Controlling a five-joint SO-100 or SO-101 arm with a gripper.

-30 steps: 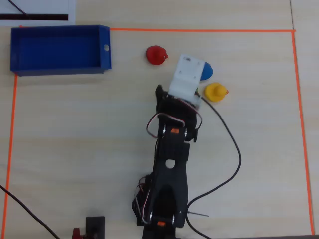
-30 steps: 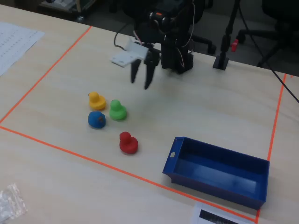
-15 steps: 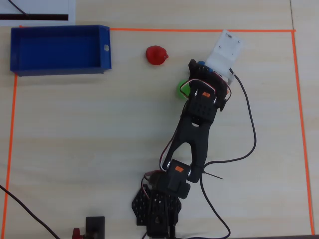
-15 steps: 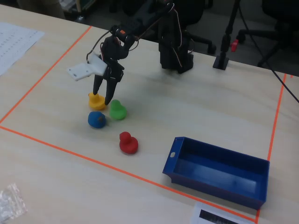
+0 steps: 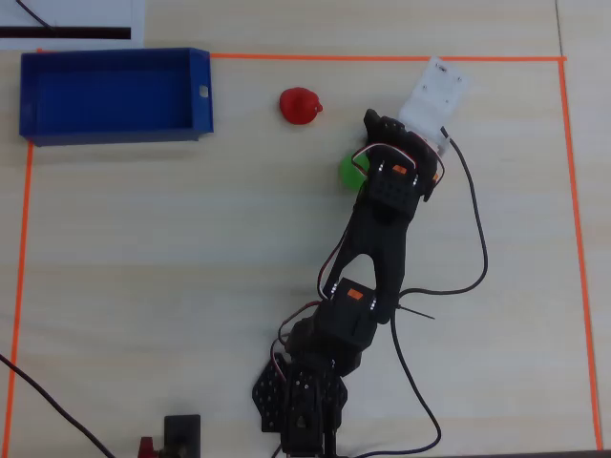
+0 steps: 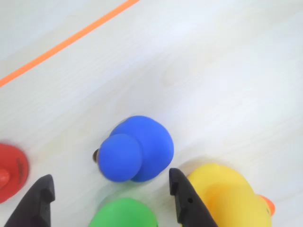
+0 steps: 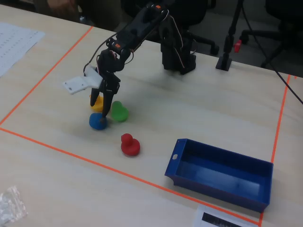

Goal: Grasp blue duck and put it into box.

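Note:
The blue duck (image 6: 137, 149) lies on the pale table just beyond my fingertips in the wrist view. It also shows in the fixed view (image 7: 98, 121); in the overhead view the arm hides it. My gripper (image 6: 111, 191) is open and empty, its black fingers (image 6: 185, 198) standing wide either side of the green duck (image 6: 124, 213). In the fixed view the gripper (image 7: 102, 109) hangs just above the cluster of ducks. The dark-blue box (image 7: 208, 187) stands apart, at the top left in the overhead view (image 5: 105, 95).
A yellow duck (image 6: 232, 196) sits close to the right finger and a red duck (image 6: 12, 172) to the left. The red duck (image 7: 129, 145) lies between the cluster and the box. Orange tape (image 5: 382, 58) borders the table area.

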